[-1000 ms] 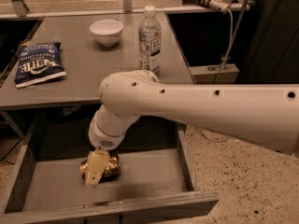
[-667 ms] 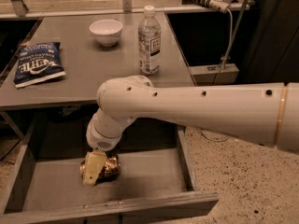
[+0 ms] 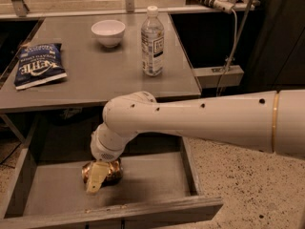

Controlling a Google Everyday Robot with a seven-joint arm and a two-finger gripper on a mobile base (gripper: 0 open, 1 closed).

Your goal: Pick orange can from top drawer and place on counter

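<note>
The orange can, shiny and coppery, lies on the floor of the open top drawer, left of its middle. My gripper reaches down into the drawer from the white arm and sits right at the can, covering its front left side. The can rests low on the drawer floor. The grey counter lies above and behind the drawer.
On the counter stand a clear water bottle, a white bowl and a blue chip bag. The drawer's side walls and front rim surround the gripper. A speckled floor lies to the right.
The arm's elbow has shifted slightly lower over the drawer. The gripper has come down towards the can, which stays at about the same spot on the drawer floor.
</note>
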